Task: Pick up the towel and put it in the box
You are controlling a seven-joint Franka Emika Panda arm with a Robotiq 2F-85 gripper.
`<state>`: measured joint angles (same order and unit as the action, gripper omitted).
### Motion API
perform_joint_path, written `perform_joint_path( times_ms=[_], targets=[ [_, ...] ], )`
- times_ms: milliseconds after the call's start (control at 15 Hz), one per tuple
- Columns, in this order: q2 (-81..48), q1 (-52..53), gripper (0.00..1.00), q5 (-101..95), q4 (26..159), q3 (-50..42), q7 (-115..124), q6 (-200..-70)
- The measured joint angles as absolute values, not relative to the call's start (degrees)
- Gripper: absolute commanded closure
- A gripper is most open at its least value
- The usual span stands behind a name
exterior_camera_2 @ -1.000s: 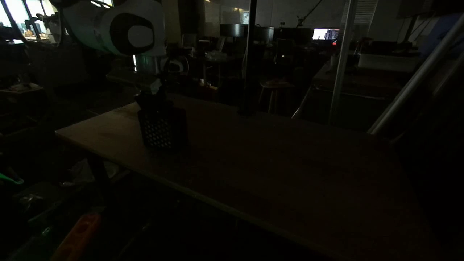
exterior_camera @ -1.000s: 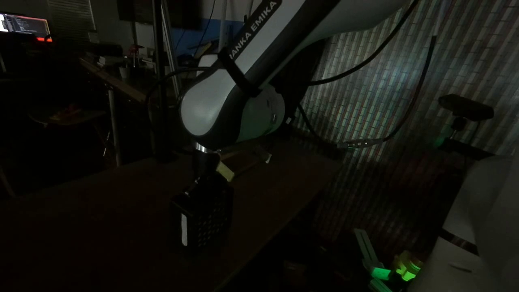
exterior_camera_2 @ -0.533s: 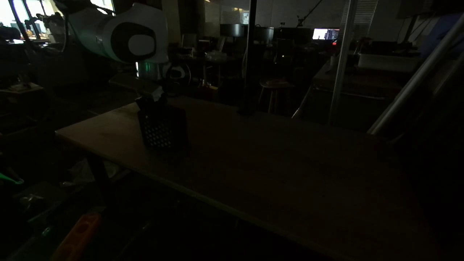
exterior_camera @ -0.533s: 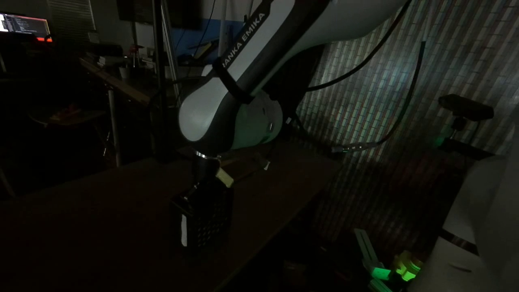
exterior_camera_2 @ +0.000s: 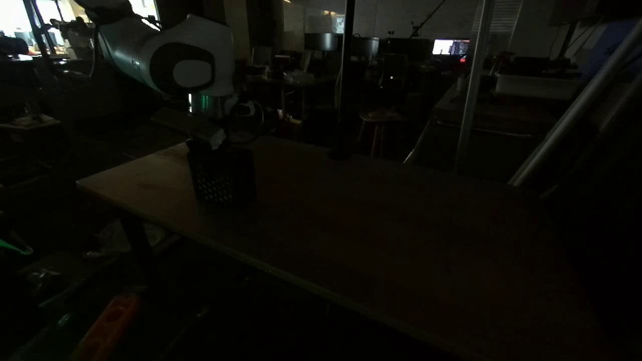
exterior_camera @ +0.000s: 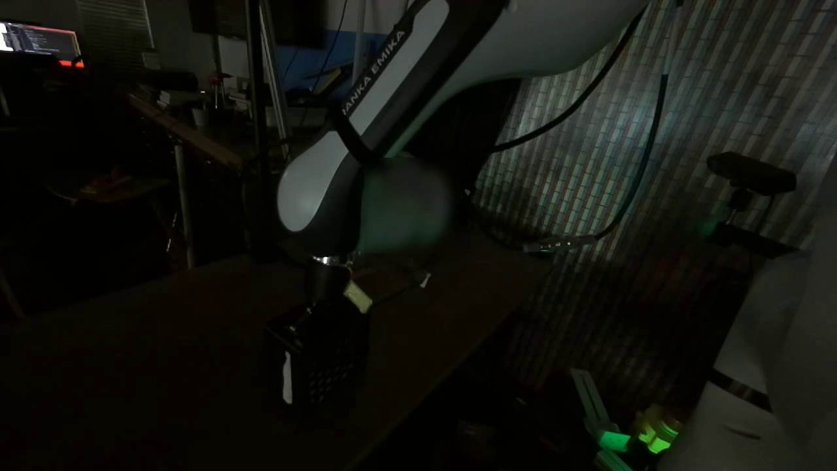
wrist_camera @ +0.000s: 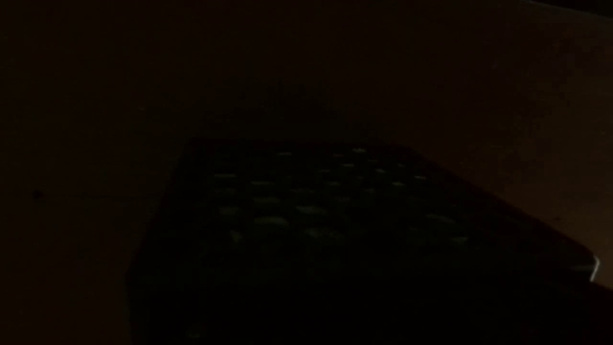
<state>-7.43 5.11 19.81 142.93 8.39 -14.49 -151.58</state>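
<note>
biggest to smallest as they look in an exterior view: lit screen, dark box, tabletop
1. tabletop
2. dark box
3. lit screen: it stands well behind the tabletop, so its true size against the dark box is unsure.

I count one dark box, single in both exterior views and in the wrist view, and on it one white strip; its holes are too dim for me to number. I have one arm and one gripper. Under the box there is one table. In an exterior view I see one camera. In an exterior view I find one stool, one white tub, one orange bar, one black pole, one metal pole and at least one slanting tube. Each exterior view gives me one lit screen; whether these are the same one, I cannot tell.
</note>
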Motion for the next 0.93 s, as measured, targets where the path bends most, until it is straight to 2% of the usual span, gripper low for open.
perform_joint_path(
  times_ms=[533, 933],
  targets=[
    [-7.1, 5.1, 0.88, 19.8, 143.0, 8.6, -14.9, -151.4],
    [-4.1, 5.1, 0.88, 10.4, 142.8, 7.7, -11.1, -147.4]
  ],
)
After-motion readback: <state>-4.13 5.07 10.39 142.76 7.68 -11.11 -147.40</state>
